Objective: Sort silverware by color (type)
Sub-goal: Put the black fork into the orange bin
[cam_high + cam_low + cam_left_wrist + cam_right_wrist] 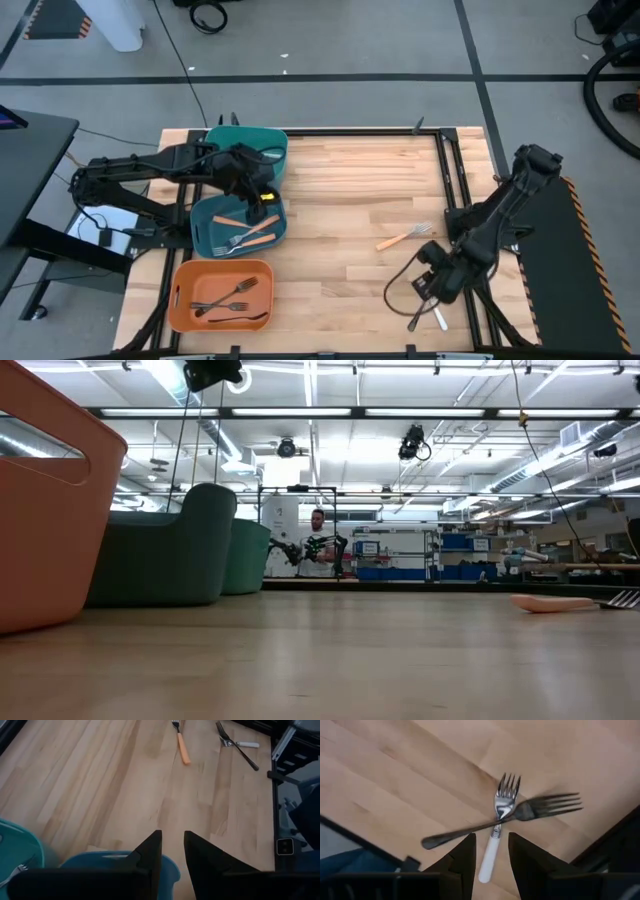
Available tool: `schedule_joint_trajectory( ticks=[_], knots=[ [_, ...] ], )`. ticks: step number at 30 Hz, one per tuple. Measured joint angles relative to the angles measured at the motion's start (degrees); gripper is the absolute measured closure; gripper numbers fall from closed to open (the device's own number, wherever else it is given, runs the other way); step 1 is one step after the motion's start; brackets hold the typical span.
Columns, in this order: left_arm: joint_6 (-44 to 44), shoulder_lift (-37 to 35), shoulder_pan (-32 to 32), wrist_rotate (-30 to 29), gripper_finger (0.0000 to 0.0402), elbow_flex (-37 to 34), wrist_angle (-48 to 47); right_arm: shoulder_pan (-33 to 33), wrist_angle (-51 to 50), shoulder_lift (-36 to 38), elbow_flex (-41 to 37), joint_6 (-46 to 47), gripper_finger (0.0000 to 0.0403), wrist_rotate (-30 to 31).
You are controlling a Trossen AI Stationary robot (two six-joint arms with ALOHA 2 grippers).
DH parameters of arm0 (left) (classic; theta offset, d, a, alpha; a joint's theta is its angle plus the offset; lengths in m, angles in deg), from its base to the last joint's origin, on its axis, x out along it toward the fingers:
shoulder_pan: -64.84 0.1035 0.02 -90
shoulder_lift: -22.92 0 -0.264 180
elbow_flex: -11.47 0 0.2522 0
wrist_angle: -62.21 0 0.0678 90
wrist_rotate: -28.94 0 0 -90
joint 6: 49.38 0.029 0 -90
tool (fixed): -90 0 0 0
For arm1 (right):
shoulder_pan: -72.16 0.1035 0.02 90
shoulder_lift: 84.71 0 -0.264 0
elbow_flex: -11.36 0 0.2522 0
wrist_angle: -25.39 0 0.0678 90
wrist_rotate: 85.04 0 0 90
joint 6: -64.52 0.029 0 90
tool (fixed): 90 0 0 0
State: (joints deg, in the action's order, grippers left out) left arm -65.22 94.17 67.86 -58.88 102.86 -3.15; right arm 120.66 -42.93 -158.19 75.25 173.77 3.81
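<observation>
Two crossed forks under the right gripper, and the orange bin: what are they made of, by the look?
White-handled fork: shiny metal head with bright reflections; the smooth, opaque white handle looks like plastic.
All-dark fork lying across it: one piece, with a dull sheen, probably dark-coated metal, though dark plastic is possible.
Orange bin: even colour, rounded moulded corners and a matte wall, so likely plastic.

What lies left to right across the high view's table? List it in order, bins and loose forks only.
Orange bin → blue bin → orange-handled fork → crossed white-handled fork and dark fork under the right gripper. The teal bin overlaps the blue one's span, so it is left out.
</observation>
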Motion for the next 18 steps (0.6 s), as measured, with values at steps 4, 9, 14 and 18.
schedule_joint_trajectory(
  ticks=[4,9,14,18],
  knots=[
    [-0.2,0.0,-0.8,0.0,0.0310,0.0,0.1,2.3,4.3,-6.1,0.0,1.7,0.0281,-1.2],
    [-0.5,0.0,-1.7,0.0,0.0310,0.0,1.5,2.7,11.5,-12.0,0.0,3.5,0.0281,-1.7],
    [-1.6,0.0,-2.1,0.0,0.0310,0.0,2.4,2.9,14.8,-16.4,0.0,6.1,0.0281,-4.6],
    [-1.6,0.0,-2.2,0.0,0.0310,0.0,2.4,3.2,16.7,-18.1,0.0,-4.3,0.0281,-5.0]
  ],
)
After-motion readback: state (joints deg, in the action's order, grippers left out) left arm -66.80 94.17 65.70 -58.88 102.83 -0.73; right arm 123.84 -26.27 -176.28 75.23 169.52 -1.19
